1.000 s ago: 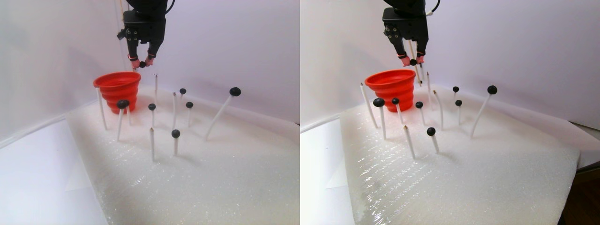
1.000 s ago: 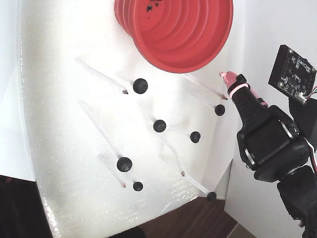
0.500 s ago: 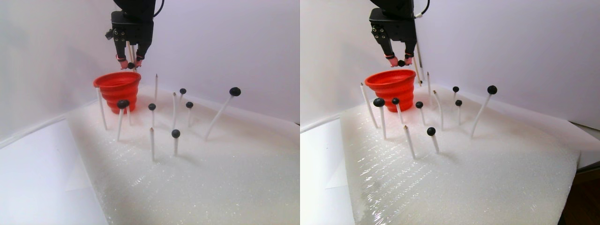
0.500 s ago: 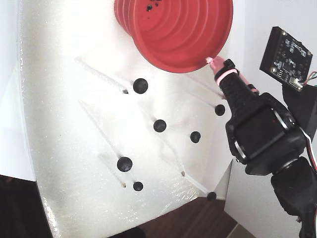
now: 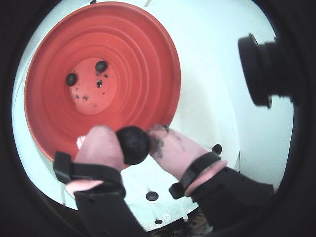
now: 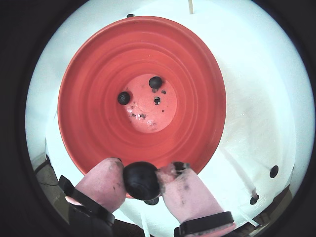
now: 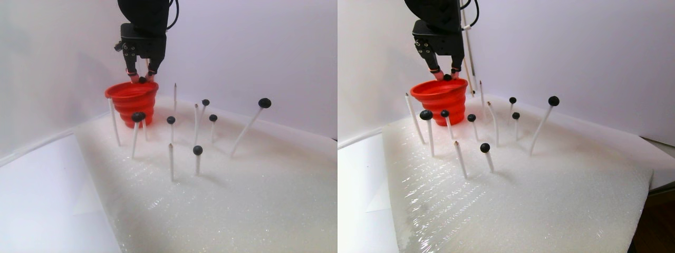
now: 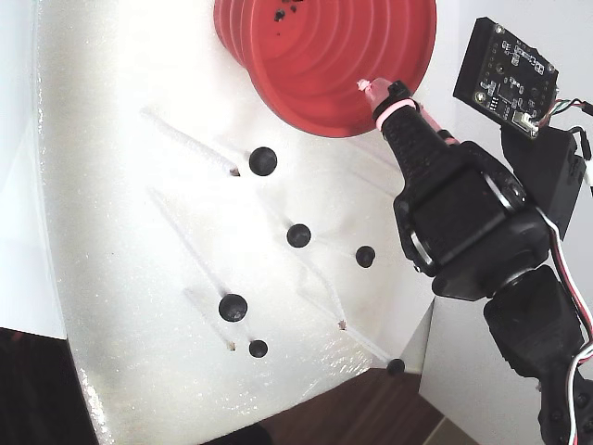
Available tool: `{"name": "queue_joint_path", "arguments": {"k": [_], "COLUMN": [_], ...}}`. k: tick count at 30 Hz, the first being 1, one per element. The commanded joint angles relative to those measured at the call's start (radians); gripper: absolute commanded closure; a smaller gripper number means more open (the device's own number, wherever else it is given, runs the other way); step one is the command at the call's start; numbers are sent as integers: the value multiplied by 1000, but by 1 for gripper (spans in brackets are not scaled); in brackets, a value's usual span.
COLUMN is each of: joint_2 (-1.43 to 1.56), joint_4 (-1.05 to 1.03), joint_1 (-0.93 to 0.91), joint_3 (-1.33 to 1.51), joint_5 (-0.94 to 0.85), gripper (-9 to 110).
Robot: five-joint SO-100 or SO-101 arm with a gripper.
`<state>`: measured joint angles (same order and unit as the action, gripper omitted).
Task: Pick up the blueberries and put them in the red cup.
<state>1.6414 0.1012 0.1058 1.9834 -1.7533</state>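
Note:
A near-black blueberry (image 5: 134, 145) (image 6: 141, 181) is pinched between my pink fingertips. My gripper (image 5: 132, 140) (image 6: 143, 177) (image 7: 141, 79) is shut on it and hangs just above the near rim of the red cup (image 5: 143, 54) (image 6: 202, 98) (image 7: 132, 100) (image 8: 315, 83). Two blueberries (image 6: 155, 82) (image 6: 123, 98) lie on the cup's floor among dark specks. Several more blueberries sit on top of white sticks in the foam, for example one (image 7: 138, 116) in front of the cup and one (image 7: 264, 103) far right; the fixed view shows them from above (image 8: 262, 160) (image 8: 298, 235).
The white foam pad (image 7: 253, 200) holds several bare pointed sticks (image 7: 171, 161) between the berry sticks. A white wall rises close behind the cup. A small circuit board (image 8: 505, 69) rides beside the arm. The pad's edge meets dark floor (image 8: 343, 417).
The gripper, still shut on the blueberry, has moved left and slightly down, from beside the cup to over its rim. Everything else has stayed put.

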Motion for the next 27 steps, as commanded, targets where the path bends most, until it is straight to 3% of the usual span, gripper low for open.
{"name": "queue_joint_path", "arguments": {"k": [1,11,27], "joint_2": [5,-6,89], "joint_4": [38,48,-11], "joint_1": [32,35,-23], "joint_3": [-95,-109,-71], "joint_5": [9,20,0], "gripper": [89,83,84]}}
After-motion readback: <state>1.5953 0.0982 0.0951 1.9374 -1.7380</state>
